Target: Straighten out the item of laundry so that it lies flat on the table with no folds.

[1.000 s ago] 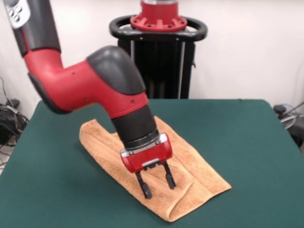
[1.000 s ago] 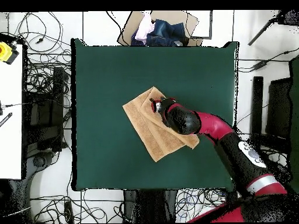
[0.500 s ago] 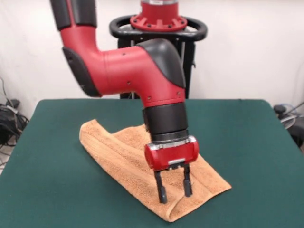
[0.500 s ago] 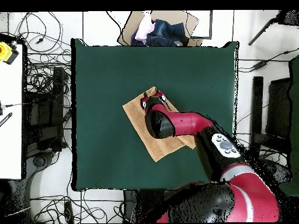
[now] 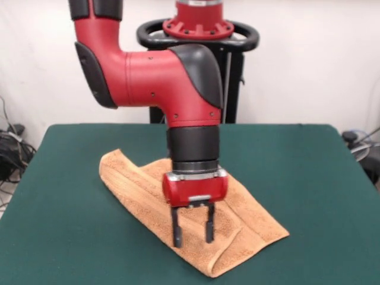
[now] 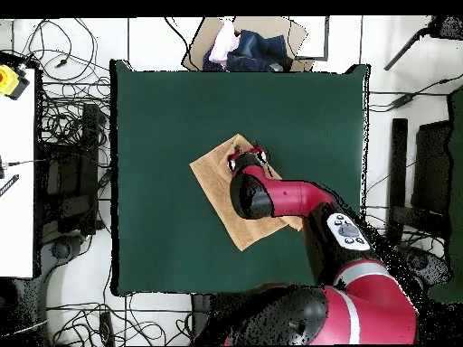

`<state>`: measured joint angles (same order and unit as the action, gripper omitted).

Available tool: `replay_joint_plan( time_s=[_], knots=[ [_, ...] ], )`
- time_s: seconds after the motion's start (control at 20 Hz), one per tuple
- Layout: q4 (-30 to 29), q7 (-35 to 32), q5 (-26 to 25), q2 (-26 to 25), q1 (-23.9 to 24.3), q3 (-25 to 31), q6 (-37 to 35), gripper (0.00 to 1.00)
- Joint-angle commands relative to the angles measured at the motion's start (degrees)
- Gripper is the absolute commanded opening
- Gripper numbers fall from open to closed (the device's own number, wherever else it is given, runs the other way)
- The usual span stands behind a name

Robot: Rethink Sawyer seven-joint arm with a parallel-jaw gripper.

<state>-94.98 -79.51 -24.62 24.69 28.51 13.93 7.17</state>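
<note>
Front view, left to right. The dark green table (image 5: 65,237) carries the peach terry-cloth towel (image 5: 127,181), which lies diagonally near the table's centre, from the far left toward the near right. The towel is folded over on itself, with a raised ridge running along its near right portion. The red and black arm (image 5: 172,77) descends over the towel's middle. The gripper (image 5: 193,228) points down at a tilt, its two black fingers (image 5: 176,228) spread apart with nothing between them, tips a little above the cloth surface.
</note>
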Motion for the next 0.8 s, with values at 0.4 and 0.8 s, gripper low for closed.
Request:
replay_joint_plan(
  time_s=[0.4, 0.8],
  knots=[
    [12.61, -9.59, 8.13, -11.54, -8.30, -13.49, 2.64, 1.00],
    [17.42, -10.80, 14.78, -16.00, -15.53, -20.87, 1.68, 1.00]
  ],
)
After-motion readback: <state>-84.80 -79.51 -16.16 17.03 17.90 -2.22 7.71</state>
